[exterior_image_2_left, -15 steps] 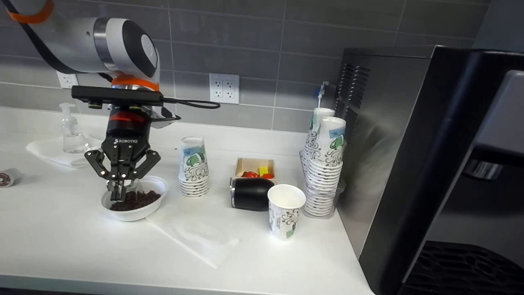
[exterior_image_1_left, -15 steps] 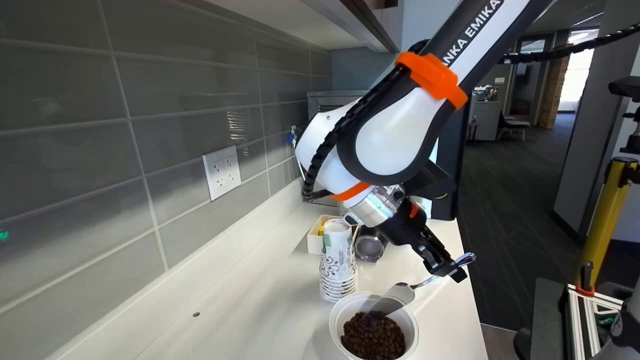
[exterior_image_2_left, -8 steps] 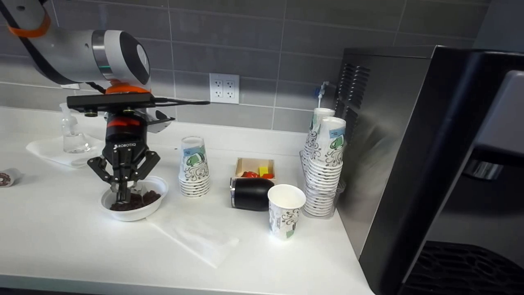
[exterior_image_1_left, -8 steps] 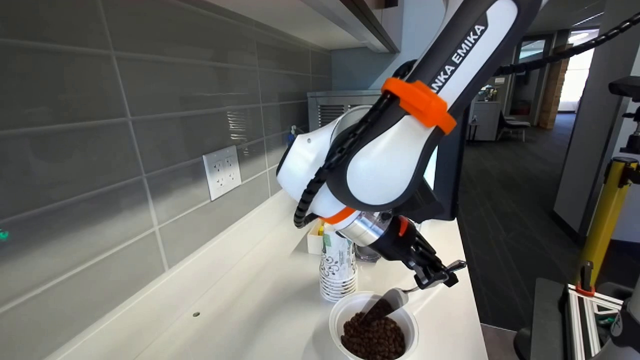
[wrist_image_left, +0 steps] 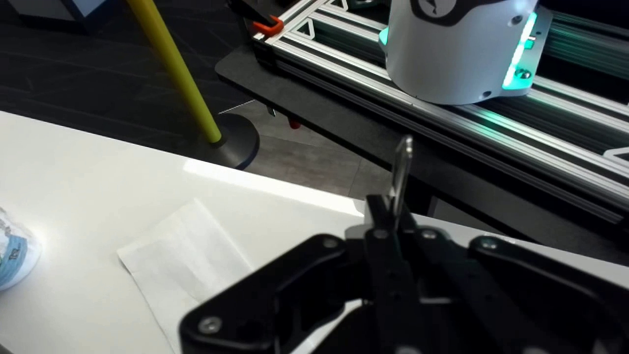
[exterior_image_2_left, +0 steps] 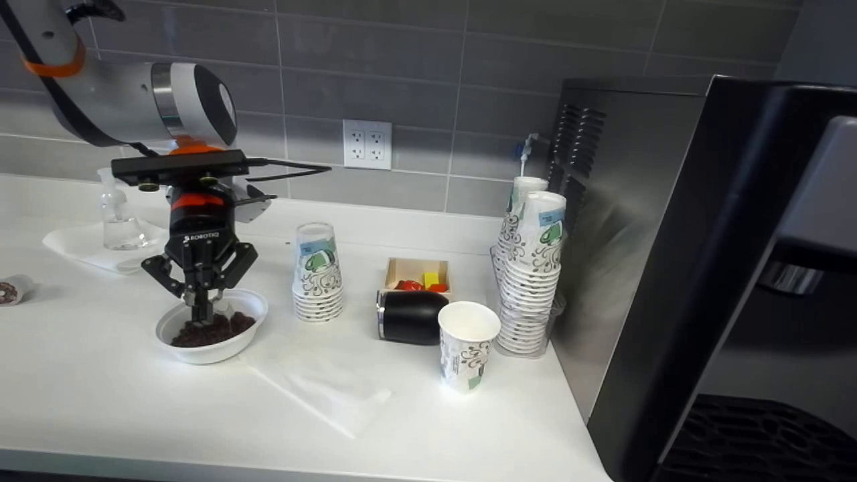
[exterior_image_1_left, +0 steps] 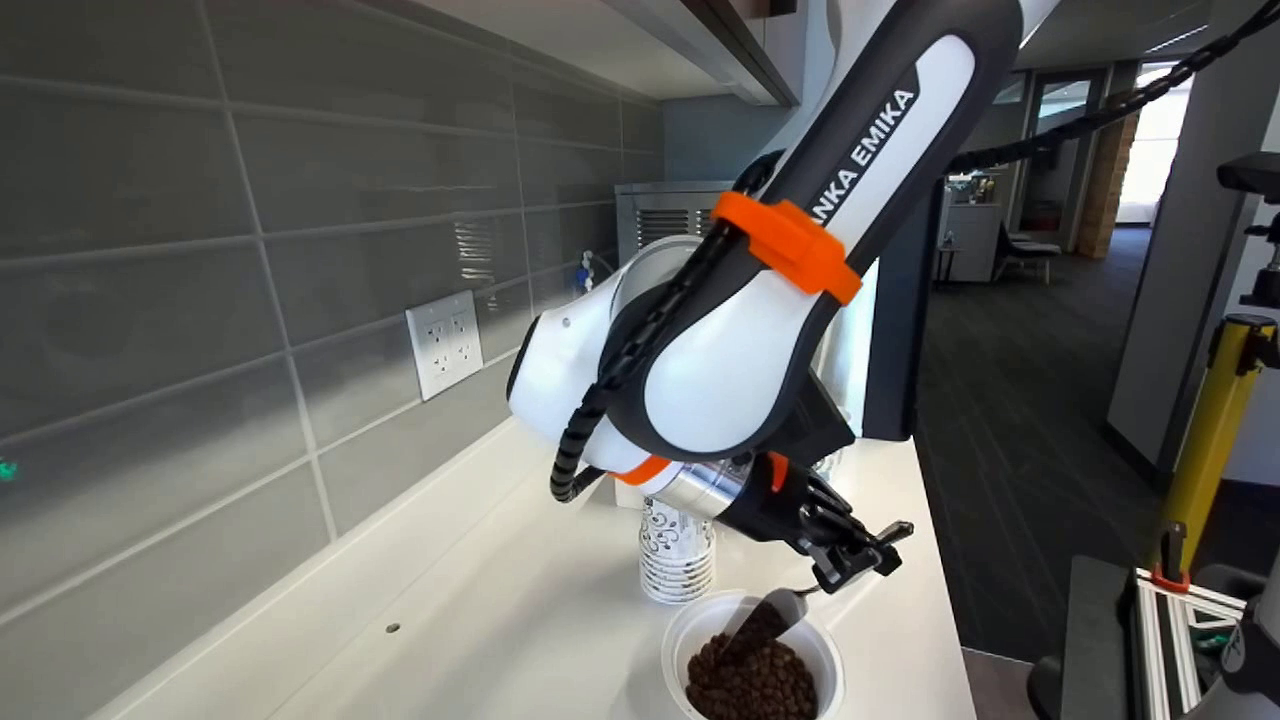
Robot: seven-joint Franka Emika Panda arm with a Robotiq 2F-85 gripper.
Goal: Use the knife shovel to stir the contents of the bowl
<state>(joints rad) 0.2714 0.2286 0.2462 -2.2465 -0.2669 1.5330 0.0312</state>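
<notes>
The bowl, low, round and white, stands on the counter in both exterior views (exterior_image_1_left: 684, 632) (exterior_image_2_left: 231, 349). The contents, dark brown and granular, fill its lower part (exterior_image_1_left: 755, 688) (exterior_image_2_left: 215, 331). My gripper (exterior_image_1_left: 880, 562) is shut on the metal handle of the knife shovel (exterior_image_1_left: 788, 604), above and beside the bowl rim. The shovel slants down, its flat blade inside the bowl with its tip in the contents. In an exterior view the fingertips (exterior_image_2_left: 201, 317) are over the bowl. In the wrist view the handle end (wrist_image_left: 402, 164) sticks out past the fingertips (wrist_image_left: 390, 214); bowl and blade are out of view.
A stack of patterned paper cups (exterior_image_2_left: 317, 281) stands close beside the bowl. Farther along are a lying black tumbler (exterior_image_2_left: 412, 317), a single cup (exterior_image_2_left: 465, 355), a wooden box (exterior_image_2_left: 394, 273) and a large machine (exterior_image_2_left: 629, 221). A napkin (wrist_image_left: 189, 260) lies near the bowl.
My gripper has moved slightly sideways with the shovel. The blade has stayed inside the bowl with its tip in the contents. The bowl has slid slightly.
</notes>
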